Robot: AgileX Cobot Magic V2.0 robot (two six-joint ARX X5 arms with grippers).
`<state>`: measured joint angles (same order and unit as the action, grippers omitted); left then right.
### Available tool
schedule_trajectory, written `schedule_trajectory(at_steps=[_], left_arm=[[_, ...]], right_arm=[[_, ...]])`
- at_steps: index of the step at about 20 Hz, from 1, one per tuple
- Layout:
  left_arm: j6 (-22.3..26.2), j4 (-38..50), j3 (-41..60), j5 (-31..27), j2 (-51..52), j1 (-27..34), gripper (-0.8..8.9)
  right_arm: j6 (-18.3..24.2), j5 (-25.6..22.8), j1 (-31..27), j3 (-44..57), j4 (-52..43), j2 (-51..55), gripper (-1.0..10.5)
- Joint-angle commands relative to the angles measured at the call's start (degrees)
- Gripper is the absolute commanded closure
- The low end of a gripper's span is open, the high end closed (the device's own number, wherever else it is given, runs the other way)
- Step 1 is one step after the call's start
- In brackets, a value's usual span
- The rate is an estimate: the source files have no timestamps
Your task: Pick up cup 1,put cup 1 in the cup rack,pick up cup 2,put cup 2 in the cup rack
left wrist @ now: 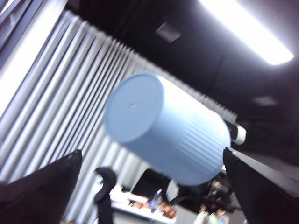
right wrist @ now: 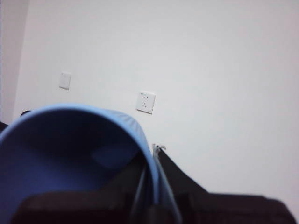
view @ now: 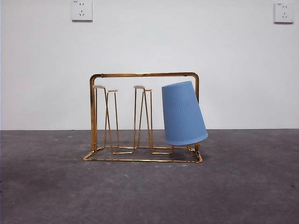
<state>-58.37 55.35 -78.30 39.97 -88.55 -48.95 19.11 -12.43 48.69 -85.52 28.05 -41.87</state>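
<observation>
Neither of my arms shows in the front view. There the gold wire cup rack (view: 144, 74) stands on the grey table (view: 243, 186), with a white wall behind it and a wall socket (view: 81, 10) high up. One ribbed blue cup (view: 183, 114) already hangs upside down at one end of the rack, tilted, with its rim low by the base wires. The other white-tipped pegs are bare.

My right gripper (right wrist: 153, 168) is pinched on the wall of a second blue cup (right wrist: 60, 149). One jaw is inside the mouth and one outside, closed down to the thickness of the wall. The cup's open mouth faces my wrist and fills the space just ahead of the jaws. Beyond it is the white wall with a socket (right wrist: 146, 102).

My left gripper (left wrist: 149, 151) is spread wide and points up towards window blinds (left wrist: 70, 93) and a ceiling light (left wrist: 247, 28). A pale blue ribbed cup (left wrist: 159, 130) lies between its jaws, base towards my wrist. One jaw stands clear of the cup and the other's tip is right at the rim. I cannot tell if that tip touches, or whether this is the same cup my right gripper holds
</observation>
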Motion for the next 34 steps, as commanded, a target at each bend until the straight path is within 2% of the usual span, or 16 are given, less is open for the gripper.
schedule_trajectory(at_steps=[1,6,12,16,17,29,30,32,33,34], left_arm=[[-4.3,3.1,0.2,-1.0,-1.0,-0.6,3.05],[-4.4,4.3,0.2,-3.5,-1.5,-1.0,3.05],[-4.6,6.1,0.2,-4.7,-1.4,-1.0,3.18],[-4.6,6.3,0.2,-5.5,-1.4,-1.0,5.05],[-4.6,6.4,0.2,-5.6,-1.4,-1.0,5.13],[-4.4,5.5,0.2,-5.1,-1.4,-1.0,5.13],[-4.4,5.5,0.2,-5.1,-1.4,-1.0,5.49],[-4.4,5.1,0.2,-5.1,-1.4,-1.0,7.70],[-4.4,4.6,0.2,-5.1,-1.4,-1.0,8.27],[-4.4,4.0,0.2,-5.1,-1.4,-1.0,8.21]], right_arm=[[0.7,0.5,0.1,0.2,-1.8,-1.7,9.6],[0.9,2.7,0.1,0.2,-3.0,-4.8,9.6],[0.9,2.6,0.1,0.2,-2.2,-9.0,9.6],[0.6,2.4,0.1,0.2,1.4,-9.7,9.6],[0.6,2.3,0.1,0.2,3.0,-9.7,9.6],[0.4,2.0,0.1,0.2,9.3,-11.2,9.6],[0.4,2.0,0.1,0.2,10.0,-11.3,9.6],[0.0,2.0,0.1,0.2,11.5,-12.1,9.6],[-0.1,2.0,0.1,0.2,12.3,-12.4,9.6],[-0.1,2.0,0.1,0.2,12.7,-12.6,9.6]])
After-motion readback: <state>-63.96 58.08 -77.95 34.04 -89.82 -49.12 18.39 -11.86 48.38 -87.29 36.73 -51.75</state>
